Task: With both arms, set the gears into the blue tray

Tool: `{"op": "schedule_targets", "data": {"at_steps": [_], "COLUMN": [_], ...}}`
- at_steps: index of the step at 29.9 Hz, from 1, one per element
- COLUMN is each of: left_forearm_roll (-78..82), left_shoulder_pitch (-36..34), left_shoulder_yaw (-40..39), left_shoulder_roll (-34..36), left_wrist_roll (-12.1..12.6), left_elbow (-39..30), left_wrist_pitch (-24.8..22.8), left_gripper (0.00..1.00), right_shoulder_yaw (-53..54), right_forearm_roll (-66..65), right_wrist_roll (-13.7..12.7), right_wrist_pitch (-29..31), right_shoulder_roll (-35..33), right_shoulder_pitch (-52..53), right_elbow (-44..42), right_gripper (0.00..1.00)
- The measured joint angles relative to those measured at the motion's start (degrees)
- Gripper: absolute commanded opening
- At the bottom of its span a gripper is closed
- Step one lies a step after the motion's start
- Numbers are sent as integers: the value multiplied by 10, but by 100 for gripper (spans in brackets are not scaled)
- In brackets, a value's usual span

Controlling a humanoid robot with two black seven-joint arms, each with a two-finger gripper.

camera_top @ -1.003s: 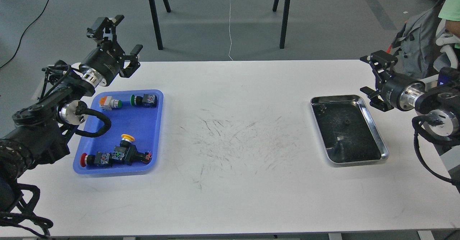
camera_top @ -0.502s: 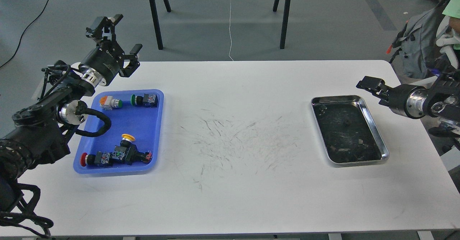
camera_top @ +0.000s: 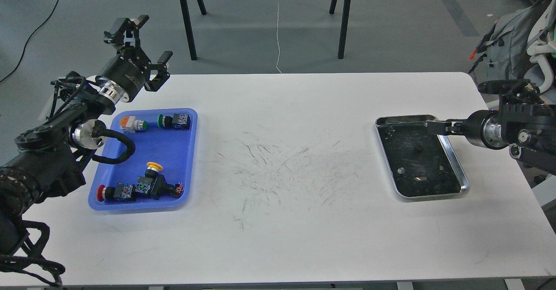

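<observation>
One tiny black gear (camera_top: pixel 418 148) lies on the dark bottom of the silver tray (camera_top: pixel 464 180) at the right. The blue tray (camera_top: pixel 167 151) sits at the left and holds push-button switches only; I see no gear in it. My left gripper (camera_top: pixel 145 41) hangs open and empty above the table's back edge, behind the blue tray. My right gripper (camera_top: pixel 431 127) reaches in from the right over the silver tray's back right part, up and right of the gear. It is seen edge-on and dark, so its fingers cannot be told apart.
Several push-button switches (camera_top: pixel 147 185) with red, yellow, green and orange caps fill the blue tray. Small light reflections show in the silver tray. Scuff marks cover the middle of the white table (camera_top: pixel 282 220). Black stand legs (camera_top: pixel 186 18) rise behind it.
My right arm has swung down and to the left, turning its gripper from beside the silver tray to over it. The left arm has hardly moved.
</observation>
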Motion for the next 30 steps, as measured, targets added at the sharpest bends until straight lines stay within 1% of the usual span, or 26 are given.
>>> {"op": "schedule_targets", "data": {"at_steps": [4,12,22,24,30], "left_forearm_roll": [0,-1,-1,-1,-1], "left_shoulder_pitch": [0,2,4,4,4], "left_shoulder_yaw": [0,0,-1,-1,0], "left_shoulder_roll": [1,3,3,3,3], "left_wrist_roll": [0,0,0,0,0], "left_elbow": [0,0,1,1,1], "left_wrist_pitch": [0,0,0,0,0], "left_gripper": [100,100,100,100,100], "right_shoulder_yaw": [-2,-19,-20,-18,-17], "right_forearm_roll": [-33,-40,-39,-38,-38], "right_wrist_roll": [7,12,14,14,14], "right_wrist_pitch": [1,1,-3,-4,-5], "right_shoulder_roll": [8,33,63,69,78], "right_shoulder_pitch": [0,-5,-33,-35,-48], "right_elbow": [-7,-13,-62,-65,-70], "right_gripper": [95,95,92,90,90]}}
